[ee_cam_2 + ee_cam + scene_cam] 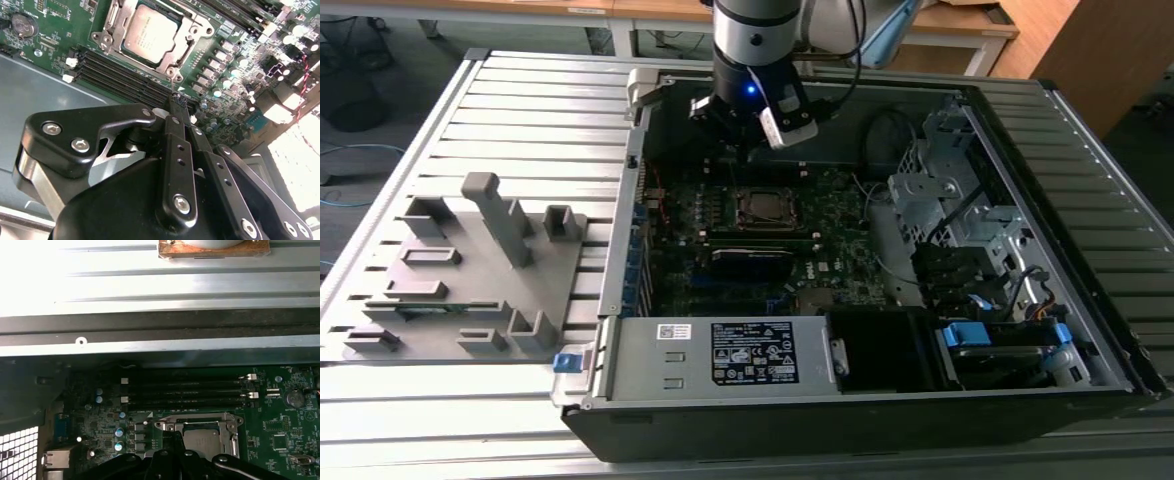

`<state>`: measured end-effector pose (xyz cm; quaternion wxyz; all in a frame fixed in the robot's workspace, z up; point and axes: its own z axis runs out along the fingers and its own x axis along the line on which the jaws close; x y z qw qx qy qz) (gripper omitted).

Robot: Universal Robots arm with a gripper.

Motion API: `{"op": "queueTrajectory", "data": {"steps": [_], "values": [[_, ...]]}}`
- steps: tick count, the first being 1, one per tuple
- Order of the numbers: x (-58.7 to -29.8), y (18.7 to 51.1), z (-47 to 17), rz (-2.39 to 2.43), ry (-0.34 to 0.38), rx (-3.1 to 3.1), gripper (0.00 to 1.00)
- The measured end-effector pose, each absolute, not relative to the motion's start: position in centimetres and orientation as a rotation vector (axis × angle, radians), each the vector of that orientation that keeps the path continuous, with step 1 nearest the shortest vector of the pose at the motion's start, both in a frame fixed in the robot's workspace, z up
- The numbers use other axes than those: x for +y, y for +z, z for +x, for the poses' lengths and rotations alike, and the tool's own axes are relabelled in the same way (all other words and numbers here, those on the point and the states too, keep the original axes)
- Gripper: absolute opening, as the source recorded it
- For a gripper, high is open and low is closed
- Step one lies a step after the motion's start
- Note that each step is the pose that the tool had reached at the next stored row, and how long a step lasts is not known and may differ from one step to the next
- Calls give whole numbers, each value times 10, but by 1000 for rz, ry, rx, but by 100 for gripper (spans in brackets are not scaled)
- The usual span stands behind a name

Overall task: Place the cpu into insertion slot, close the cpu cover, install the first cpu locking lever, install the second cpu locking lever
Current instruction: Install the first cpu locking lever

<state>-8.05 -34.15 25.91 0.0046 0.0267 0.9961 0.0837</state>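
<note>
The cpu [150, 34] lies flat in the insertion slot [767, 208] on the green motherboard, its grey metal top showing. The silver cpu cover [187, 40] lies down around it, framing the chip. My gripper [176, 102] hangs just beside the socket's corner with its black fingers [172, 135] brought together. A thin metal locking lever [172, 82] runs from the socket's edge up to the fingertips; whether they pinch it I cannot tell. In the first wrist view the gripper [175, 437] overlaps the socket's edge next to the cpu [206, 442]. In the exterior view the gripper [744, 155] hovers behind the socket.
Black memory slots [115, 75] run alongside the socket. The case's metal wall [160, 342] rises close behind them. A black-labelled power supply [750, 352] fills the case's near side, and a drive cage [947, 200] stands at the exterior view's right. A grey fixture [467, 265] sits outside, at its left.
</note>
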Motion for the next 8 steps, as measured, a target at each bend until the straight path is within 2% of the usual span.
{"op": "queueTrajectory", "data": {"steps": [8], "values": [[-342,259,-86,83,262,3119,11]]}}
